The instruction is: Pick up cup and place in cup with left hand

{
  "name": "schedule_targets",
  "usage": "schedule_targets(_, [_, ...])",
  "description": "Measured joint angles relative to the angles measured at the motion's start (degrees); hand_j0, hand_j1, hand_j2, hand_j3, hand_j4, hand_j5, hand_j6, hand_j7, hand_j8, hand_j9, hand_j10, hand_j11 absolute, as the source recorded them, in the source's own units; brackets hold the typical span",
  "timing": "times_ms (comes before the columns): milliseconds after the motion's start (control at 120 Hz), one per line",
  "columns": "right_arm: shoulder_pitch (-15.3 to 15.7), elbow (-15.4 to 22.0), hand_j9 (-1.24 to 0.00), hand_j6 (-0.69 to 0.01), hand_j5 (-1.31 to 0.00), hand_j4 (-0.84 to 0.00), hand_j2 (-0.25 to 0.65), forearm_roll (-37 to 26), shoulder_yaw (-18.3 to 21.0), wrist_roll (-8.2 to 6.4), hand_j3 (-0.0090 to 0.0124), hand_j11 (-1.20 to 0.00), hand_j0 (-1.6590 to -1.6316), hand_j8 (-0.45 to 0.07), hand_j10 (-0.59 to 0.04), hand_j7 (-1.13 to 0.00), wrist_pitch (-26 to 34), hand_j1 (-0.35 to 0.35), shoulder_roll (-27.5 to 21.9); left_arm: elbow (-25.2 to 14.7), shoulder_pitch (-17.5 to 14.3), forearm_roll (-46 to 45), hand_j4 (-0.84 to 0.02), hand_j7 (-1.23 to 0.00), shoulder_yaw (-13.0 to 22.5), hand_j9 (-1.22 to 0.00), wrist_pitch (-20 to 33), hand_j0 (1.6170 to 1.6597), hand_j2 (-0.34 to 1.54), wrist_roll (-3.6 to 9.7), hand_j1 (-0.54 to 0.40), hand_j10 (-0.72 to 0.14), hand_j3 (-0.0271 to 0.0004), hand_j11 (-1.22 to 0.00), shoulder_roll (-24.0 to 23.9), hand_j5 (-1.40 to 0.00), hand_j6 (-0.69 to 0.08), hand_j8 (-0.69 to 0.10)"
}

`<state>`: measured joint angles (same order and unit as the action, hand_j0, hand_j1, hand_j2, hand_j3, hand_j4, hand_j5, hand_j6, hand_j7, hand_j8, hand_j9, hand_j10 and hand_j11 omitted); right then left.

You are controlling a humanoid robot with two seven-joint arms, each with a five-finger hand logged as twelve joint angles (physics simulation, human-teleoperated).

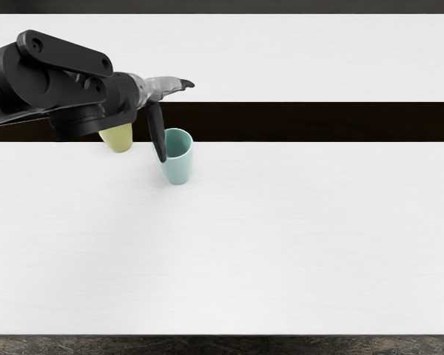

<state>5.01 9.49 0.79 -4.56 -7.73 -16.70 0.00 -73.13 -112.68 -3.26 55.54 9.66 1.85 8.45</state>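
Reaching in from the left edge, my left hand (175, 122) is open, its fingers pointing right and its dark thumb hanging down. That thumb overlaps the left side of the teal cup (179, 167) in the picture; whether they touch, I cannot tell. The teal cup stands upright, its mouth partly visible. Left of it is a yellow cup (119, 140), whose upper part is hidden by the wrist and forearm. The right arm is out of view.
Both cups are near the far edge of the white table (266, 237). A dark gap (318, 122) runs behind that edge, with another white surface (303, 55) beyond it. The left forearm covers the upper left.
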Motion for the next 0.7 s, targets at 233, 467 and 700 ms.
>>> schedule_targets(233, [0.0, 0.0, -0.01, -0.011, -0.01, -0.011, -0.002, 0.0, -0.01, 0.0, 0.0, -0.01, -1.6581, -0.011, -0.011, -0.01, 0.0, -0.335, 0.0, -0.74, 2.62, -0.97, -0.01, -0.01, 0.33, -0.01, 5.44, 1.6581, 0.0, 0.02, 0.338, -0.01, 0.0, -0.01, 0.08, -0.01, -0.01, -0.01])
schedule_targets(467, [0.0, 0.0, -0.01, -0.011, -0.01, -0.011, -0.002, 0.0, 0.0, 0.0, 0.0, -0.01, -1.6581, -0.011, -0.011, -0.01, 0.0, -0.335, 0.0, -3.45, 3.61, -1.34, -0.01, -0.01, -0.09, -0.01, 6.94, 1.6581, 0.0, 0.02, 0.337, -0.01, 0.0, -0.01, -0.74, -0.01, -0.011, -0.01])
schedule_targets(700, [0.0, 0.0, -0.01, -0.011, -0.01, -0.011, -0.002, 0.0, -0.01, 0.0, 0.0, -0.01, -1.6581, -0.011, -0.011, -0.01, 0.0, -0.335, 0.0, -3.65, 4.9, -1.63, -0.016, -0.02, -0.32, -0.02, 8.8, 1.6581, 0.0, 0.0, 0.33, -0.016, 0.0, -0.02, -1.29, -0.02, -0.017, -0.017])
